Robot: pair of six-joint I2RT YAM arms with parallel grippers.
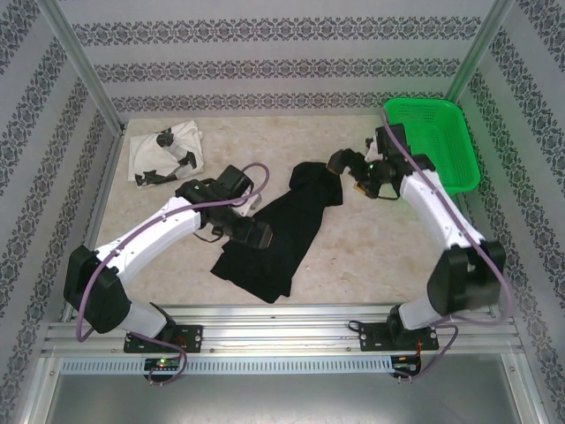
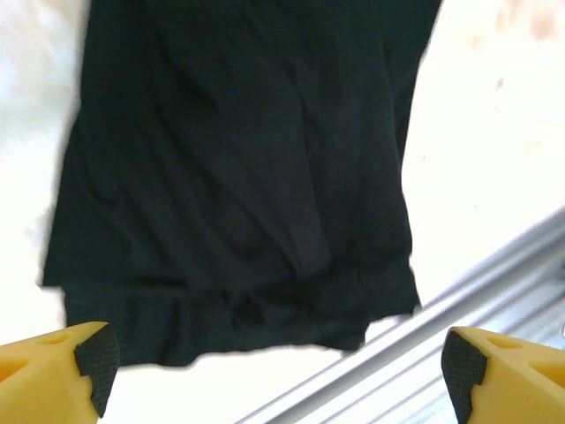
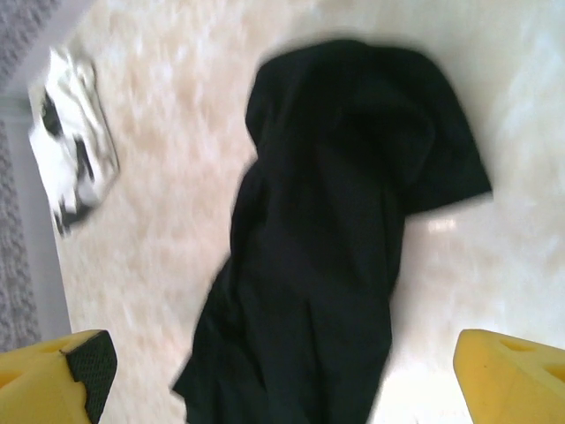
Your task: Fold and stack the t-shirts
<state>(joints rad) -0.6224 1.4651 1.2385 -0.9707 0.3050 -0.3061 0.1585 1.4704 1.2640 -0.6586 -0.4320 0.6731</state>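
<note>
Black tee (image 1: 290, 223) lies diagonally, near-left to far-right.

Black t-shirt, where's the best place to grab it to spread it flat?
Probably a near hem corner of the black t-shirt, approached from the rail side: that hem lies flat and exposed on the table, while the far end is bunched up.
</note>
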